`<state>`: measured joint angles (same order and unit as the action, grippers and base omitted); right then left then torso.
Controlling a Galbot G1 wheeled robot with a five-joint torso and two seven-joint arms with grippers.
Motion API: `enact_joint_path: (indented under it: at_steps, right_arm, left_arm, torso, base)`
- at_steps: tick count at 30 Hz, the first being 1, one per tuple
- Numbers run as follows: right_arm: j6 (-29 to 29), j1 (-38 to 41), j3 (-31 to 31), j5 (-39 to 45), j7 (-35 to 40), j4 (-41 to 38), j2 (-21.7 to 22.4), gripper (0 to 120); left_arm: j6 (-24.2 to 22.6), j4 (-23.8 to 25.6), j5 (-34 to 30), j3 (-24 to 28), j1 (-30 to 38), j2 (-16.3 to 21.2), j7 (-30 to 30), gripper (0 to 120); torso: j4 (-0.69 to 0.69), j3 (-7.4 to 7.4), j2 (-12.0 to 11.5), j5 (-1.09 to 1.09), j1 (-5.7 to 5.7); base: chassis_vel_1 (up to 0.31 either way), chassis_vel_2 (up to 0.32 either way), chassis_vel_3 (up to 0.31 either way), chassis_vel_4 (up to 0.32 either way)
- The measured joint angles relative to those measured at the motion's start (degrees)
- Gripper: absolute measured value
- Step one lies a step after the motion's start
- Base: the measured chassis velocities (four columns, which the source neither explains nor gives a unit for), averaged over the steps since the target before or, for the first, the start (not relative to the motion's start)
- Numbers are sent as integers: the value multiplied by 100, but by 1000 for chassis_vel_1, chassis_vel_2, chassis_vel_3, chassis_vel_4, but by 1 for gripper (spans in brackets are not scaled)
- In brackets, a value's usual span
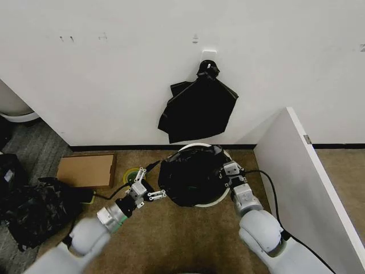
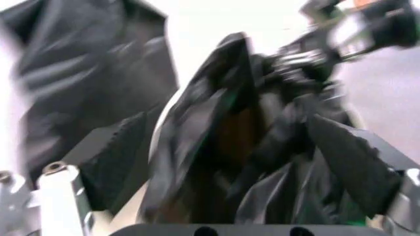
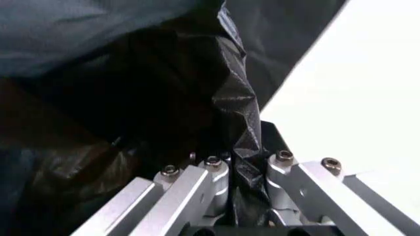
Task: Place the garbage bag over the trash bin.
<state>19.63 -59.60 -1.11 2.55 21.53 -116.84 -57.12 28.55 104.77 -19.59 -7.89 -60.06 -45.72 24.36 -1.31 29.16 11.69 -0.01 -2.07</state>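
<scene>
At the 3 o'clock side of the trash bin (image 1: 223, 198), our right hand (image 1: 228, 173) is clamped on the garbage bag (image 1: 191, 180); in the right wrist view a crinkled fold of the black film (image 3: 237, 128) runs down between the two metal fingers (image 3: 196, 182), which press it from both sides. The bag spreads from that pinch across the bin's mouth and covers most of it, with the cream-white rim showing at 12 o'clock and along the 5 o'clock edge.

At the bin's 9 o'clock side, our left hand (image 1: 158, 194) sits just beside the bag with its fingers apart. The left wrist view shows the two dark pads (image 2: 341, 157) spread wide, the gathered bag (image 2: 229, 147) lying between them and beyond, and we cannot tell whether either pad touches the film.

The bin stands on the brown carpet (image 1: 171, 240) close to the white wall (image 1: 114, 68). Above it, at 12 o'clock, a second black bag (image 1: 197, 108) hangs flat against the wall from a white hook (image 1: 209, 54), knotted at its top. At 3 o'clock a white panel (image 1: 296, 171) stands on edge, angled away from the wall. Out at 9 o'clock lie a small yellow tape roll (image 1: 130, 175), a flat cardboard box (image 1: 86, 170) and, farther out, a crumpled black plastic bag.
</scene>
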Motion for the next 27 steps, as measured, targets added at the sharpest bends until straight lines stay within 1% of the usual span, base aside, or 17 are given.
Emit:
enact_joint_path:
  at_steps: [2, 4, 6, 9, 11, 12, 15, 17, 18, 19, 20, 21, 27]
  right_arm:
    - [-87, -31, 13, -263, -86, 0, 9, 3]
    - [-115, -42, 29, -358, -114, 0, 6, 3]
    - [-157, -45, 58, -476, -157, 0, -15, 3]
    - [-176, -45, 87, -531, -199, -3, -31, 3]
    - [-175, -44, 92, -531, -224, -10, -32, 3]
    - [-175, -44, 92, -531, -224, -10, -32, 3]
    - [-166, -38, 104, -527, -246, -35, -43, 3]
    - [-155, -38, 116, -520, -255, -53, -59, 3]
    - [-145, -40, 122, -514, -259, -64, -73, 3]
    - [-138, -41, 123, -512, -261, -67, -83, 3]
    - [-138, -41, 123, -512, -261, -67, -83, 3]
    - [-126, -42, 124, -507, -263, -70, -94, 3]
    - [-86, -43, 126, -475, -291, -72, -116, 3]
  left_arm:
    - [66, -32, 108, -13, 151, -1, 222, 98]
    - [95, -53, 190, -10, 195, -13, 206, 99]
    - [143, -95, 386, 3, 227, -48, 60, 98]
    - [199, -180, 889, 0, 281, -121, -192, 94]
    - [238, -254, 1194, -4, 322, -154, -297, 85]
    - [238, -254, 1194, -4, 322, -154, -297, 85]
    - [283, -342, 1601, 15, 381, -216, -609, 71]
    - [289, -357, 1783, 27, 392, -253, -823, 65]
    - [287, -356, 1835, 40, 383, -270, -980, 59]
    - [280, -348, 1844, 47, 370, -278, -1063, 56]
    - [280, -348, 1844, 47, 370, -278, -1063, 56]
    - [270, -329, 1847, 54, 349, -284, -1157, 53]
    - [161, -228, 1650, 80, 243, -300, -1426, 26]
  torso:
    - [-2, 0, 0, 1, 0]
    - [-2, 0, 0, 1, 0]
    - [-1, 0, 0, 1, 0]
    - [0, 0, 0, 0, 0]
    - [-1, 0, 0, 1, 0]
    - [-1, 0, 0, 1, 0]
    - [-1, 0, 0, 0, 0]
    - [-1, 0, 0, 1, 0]
    - [-1, 0, 0, 1, 0]
    - [-2, 0, 0, 1, 0]
    - [-2, 0, 0, 1, 0]
    - [-1, 0, 0, 1, 0]
    - [-1, 0, 0, 1, 0]
  base:
    - [0, 0, 0, 0]
    - [0, 0, 0, 0]
    - [0, 0, 0, 0]
    - [0, 0, 0, 0]
    - [0, 0, 0, 0]
    - [0, 0, 0, 0]
    - [0, 0, 0, 0]
    - [0, 0, 0, 0]
    - [0, 0, 0, 0]
    - [0, 0, 0, 0]
    - [0, 0, 0, 0]
    - [0, 0, 0, 0]
    - [0, 0, 0, 0]
